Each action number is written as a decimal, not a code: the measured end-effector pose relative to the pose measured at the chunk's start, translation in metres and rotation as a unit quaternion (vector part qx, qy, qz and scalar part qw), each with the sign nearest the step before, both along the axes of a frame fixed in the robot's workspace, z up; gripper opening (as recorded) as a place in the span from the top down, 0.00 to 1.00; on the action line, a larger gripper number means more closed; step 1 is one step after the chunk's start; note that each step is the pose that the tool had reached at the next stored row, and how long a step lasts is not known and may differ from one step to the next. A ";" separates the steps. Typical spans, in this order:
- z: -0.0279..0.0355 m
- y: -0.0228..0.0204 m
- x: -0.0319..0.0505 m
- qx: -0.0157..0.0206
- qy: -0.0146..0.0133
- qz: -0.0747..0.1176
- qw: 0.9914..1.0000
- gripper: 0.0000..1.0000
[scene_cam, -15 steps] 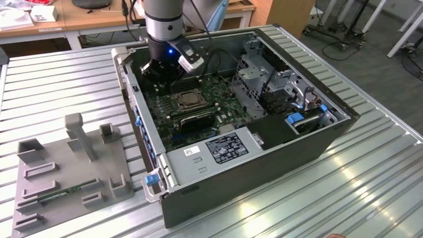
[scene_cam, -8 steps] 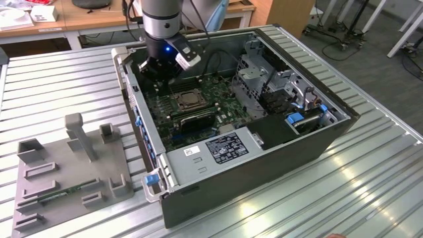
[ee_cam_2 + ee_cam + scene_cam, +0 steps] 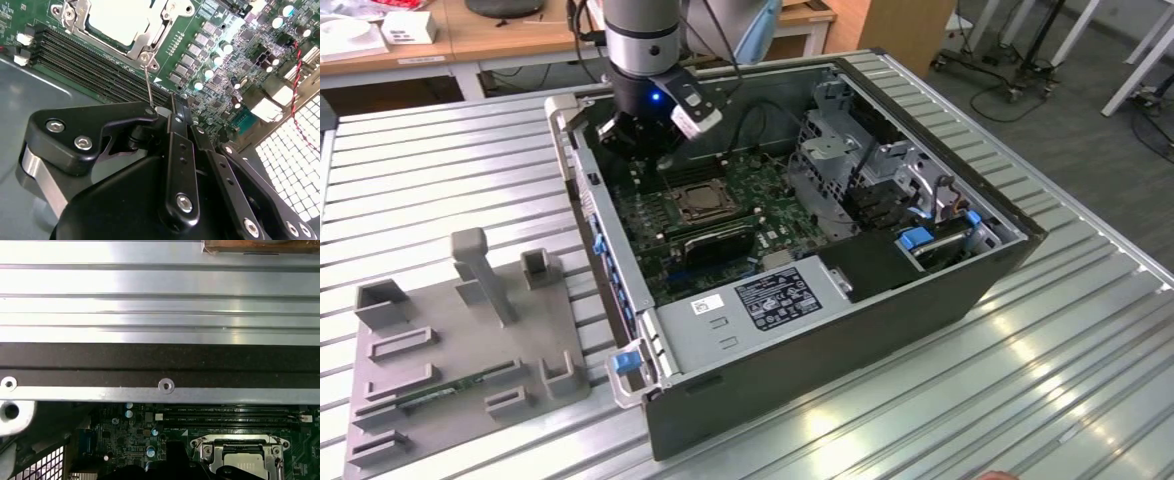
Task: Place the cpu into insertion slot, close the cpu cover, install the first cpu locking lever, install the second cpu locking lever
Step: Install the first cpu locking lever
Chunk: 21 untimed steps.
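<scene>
A ribbed metal bench (image 3: 440, 170) is carrying an open computer case (image 3: 854, 330), lying on its side with its interior facing up. On the exterior view's left, a grey fixture tray (image 3: 440, 350) is sitting on the bench just beside the case. The robot arm (image 3: 640, 40) is reaching down into the far end of the case, above the green motherboard (image 3: 774, 190). Its gripper (image 3: 638, 140) is hanging just beyond the insertion slot (image 3: 698, 203) and close over the board.

In the second wrist view the black fingers (image 3: 175, 107) are lying pressed together, with nothing showing between them. The long black memory slots (image 3: 90, 65) are running alongside the socket. The cpu cover (image 3: 150, 37) is lying down flat over the socket. The cpu (image 3: 117, 17) is sitting inside it, its pale metal top showing through the cover's window.

A thin wire locking lever (image 3: 147, 85) is running from a screw at the cover's corner to the side of the fingers. I cannot tell whether it is touching them.
</scene>
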<state>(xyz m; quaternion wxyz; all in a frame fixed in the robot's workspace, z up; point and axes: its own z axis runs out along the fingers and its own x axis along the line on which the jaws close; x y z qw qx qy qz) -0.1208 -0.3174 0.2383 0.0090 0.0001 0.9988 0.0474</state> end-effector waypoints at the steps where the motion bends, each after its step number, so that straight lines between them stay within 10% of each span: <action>1: 0.0000 0.0000 0.0000 0.000 0.000 0.000 1.000 0.89; 21: -0.0002 0.0000 0.0387 0.000 0.000 0.000 1.000 0.89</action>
